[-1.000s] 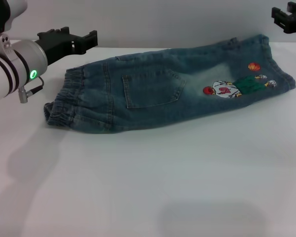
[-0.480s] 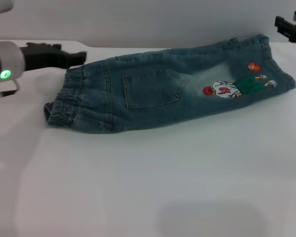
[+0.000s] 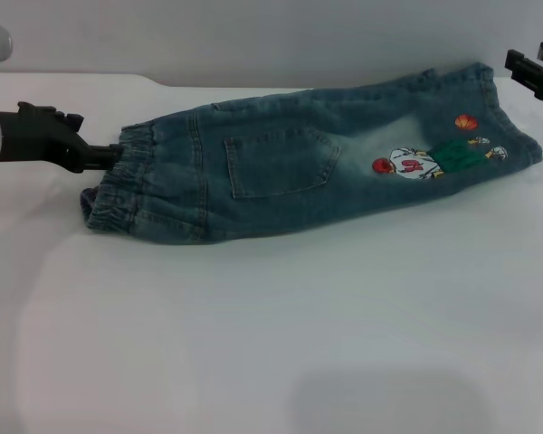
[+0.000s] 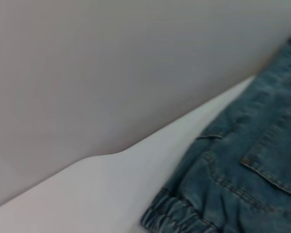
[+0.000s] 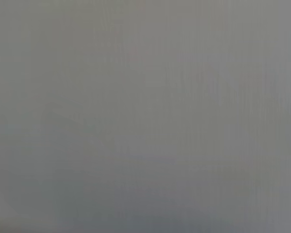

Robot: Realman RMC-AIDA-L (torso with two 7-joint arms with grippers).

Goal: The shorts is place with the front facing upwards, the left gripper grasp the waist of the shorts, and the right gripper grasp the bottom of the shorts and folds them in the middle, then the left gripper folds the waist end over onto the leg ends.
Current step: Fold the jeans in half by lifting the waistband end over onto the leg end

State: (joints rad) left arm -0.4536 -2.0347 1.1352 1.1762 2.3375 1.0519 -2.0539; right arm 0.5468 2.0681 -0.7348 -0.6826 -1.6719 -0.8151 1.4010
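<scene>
White tabletop (image 3: pixel 253 344) fills the head view, with a pale grey wall behind it, and on it we see the small blue-green denim shorts (image 3: pixel 308 167) lying already folded in half lengthwise, back pocket (image 3: pixel 281 163) and cartoon patch (image 3: pixel 430 158) facing up. Their long axis runs across the table: the gathered elastic waist (image 3: pixel 118 185) is on our left and the stitched leg ends (image 3: pixel 511 113) on our right, slightly farther back.

Our left gripper (image 3: pixel 95 155), black jaws on a white-and-silver arm, is low at the table and points along that same axis, its tip right at the far corner of the waist band. Its jaws are parted, not yet clamped on any cloth. The left wrist view shows only the waist gathers and pocket seam close by, not the fingers.

Our right gripper (image 3: pixel 536 72), blocky and all black, hangs up near the leg ends at the frame's edge, apart from the cloth; its jaws are partly open.

By our judgement the lengthwise fold is done, and the waist must next travel rightward over the shorts to the hems, which makes the left arm the nearer one.
</scene>
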